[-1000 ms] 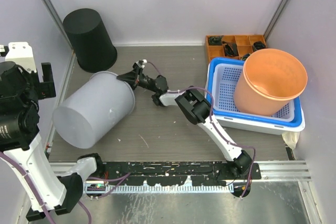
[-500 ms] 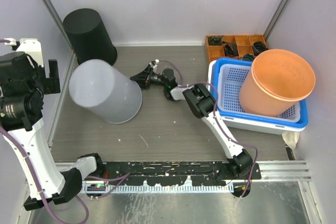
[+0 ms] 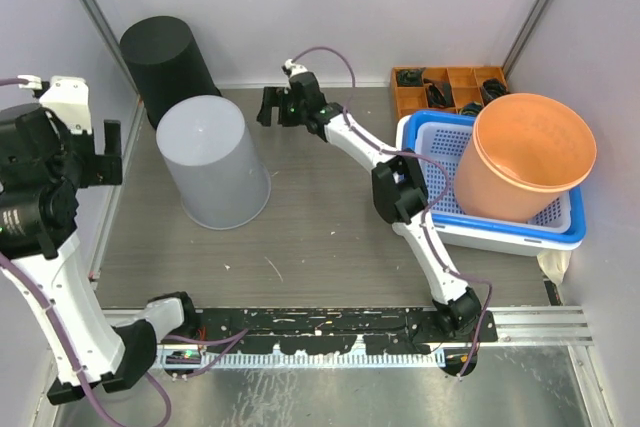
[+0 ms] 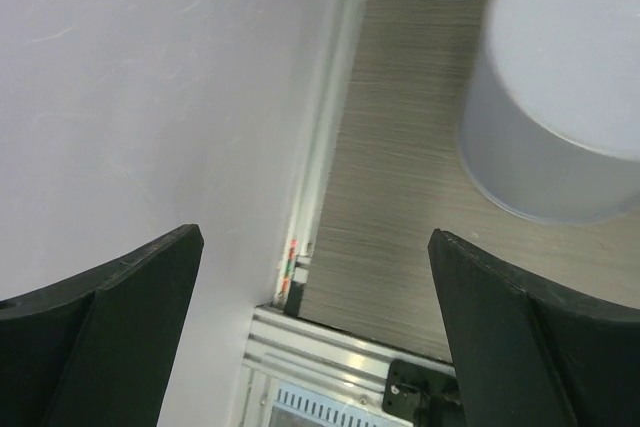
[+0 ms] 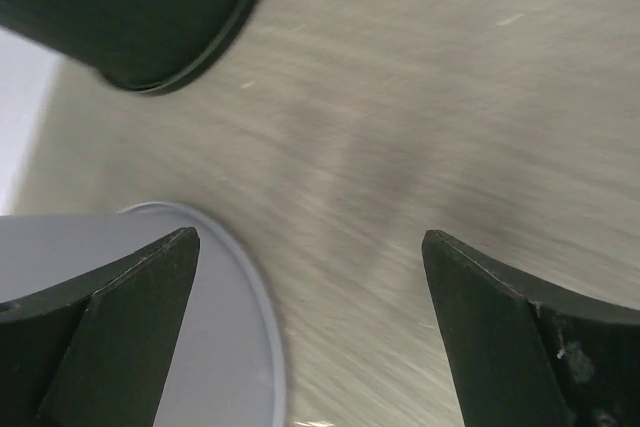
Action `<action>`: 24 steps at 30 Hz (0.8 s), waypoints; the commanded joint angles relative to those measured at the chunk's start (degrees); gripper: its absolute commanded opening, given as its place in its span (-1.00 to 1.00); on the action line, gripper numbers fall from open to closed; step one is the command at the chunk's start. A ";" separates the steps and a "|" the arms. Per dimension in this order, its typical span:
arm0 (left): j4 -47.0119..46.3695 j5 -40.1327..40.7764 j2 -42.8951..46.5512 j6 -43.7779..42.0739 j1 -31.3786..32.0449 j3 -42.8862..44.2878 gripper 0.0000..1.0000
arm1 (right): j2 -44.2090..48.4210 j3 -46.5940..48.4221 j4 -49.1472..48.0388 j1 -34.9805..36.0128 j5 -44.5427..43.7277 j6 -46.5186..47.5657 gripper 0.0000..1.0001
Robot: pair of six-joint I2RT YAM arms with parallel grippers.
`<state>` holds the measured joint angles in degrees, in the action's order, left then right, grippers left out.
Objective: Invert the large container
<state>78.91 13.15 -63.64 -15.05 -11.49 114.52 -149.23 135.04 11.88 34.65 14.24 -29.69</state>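
The large container [image 3: 212,162], a pale grey bucket, stands mouth-down on the table at the left, its flat base facing up. My right gripper [image 3: 272,107] hovers open just right of and beyond it, holding nothing. In the right wrist view the gripper [image 5: 310,237] is over bare table, with the container's rim [image 5: 225,347] beside the left finger. My left gripper [image 3: 108,147] is open by the left wall, apart from the container. In the left wrist view that gripper [image 4: 312,247] is empty, and the container [image 4: 570,97] lies at the upper right.
A black container [image 3: 170,62] stands upside down in the back left corner, touching or nearly touching the grey one. An orange bucket [image 3: 525,157] leans in a blue-and-white basket [image 3: 430,212] at the right. An orange parts organiser [image 3: 445,82] sits behind it.
The grey container went from lying on its side to standing mouth-down. My right gripper let go of its rim, opened wide and drew back toward the far wall.
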 commanded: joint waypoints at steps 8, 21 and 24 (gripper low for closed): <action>23.15 -27.44 14.32 -26.70 -0.12 -15.01 0.97 | 30.54 -11.16 15.98 3.96 -25.29 38.82 1.00; -5.86 -37.02 18.14 -3.33 -0.12 -41.89 0.86 | 58.58 -19.30 31.32 -2.87 -34.51 61.89 1.00; -13.19 -37.54 12.90 3.15 0.90 -46.86 0.77 | 64.60 -19.45 33.81 -16.93 -20.23 59.87 1.00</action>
<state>80.79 -20.14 -45.15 -23.97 -11.55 72.51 -93.51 115.57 43.40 34.02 -15.20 27.86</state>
